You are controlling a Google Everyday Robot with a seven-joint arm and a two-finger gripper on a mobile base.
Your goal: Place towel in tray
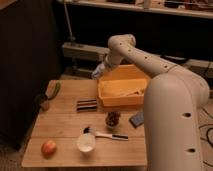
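You see a soft, wrinkled cloth towel held in the closed gripper at the far left corner of the smooth, matt orange-yellow plastic tray. Beneath lies the pale, grained wooden table; the arm's shell is smooth matt white plastic.

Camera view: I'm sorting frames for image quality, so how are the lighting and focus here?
Camera view: warm, dim light, the background behind the table nearly black; the whole frame is soft, so the small items on the wood lack detail. The tray reads clearly. The gripper, shut on the towel at the tray's far left corner, is smeared. No glare.
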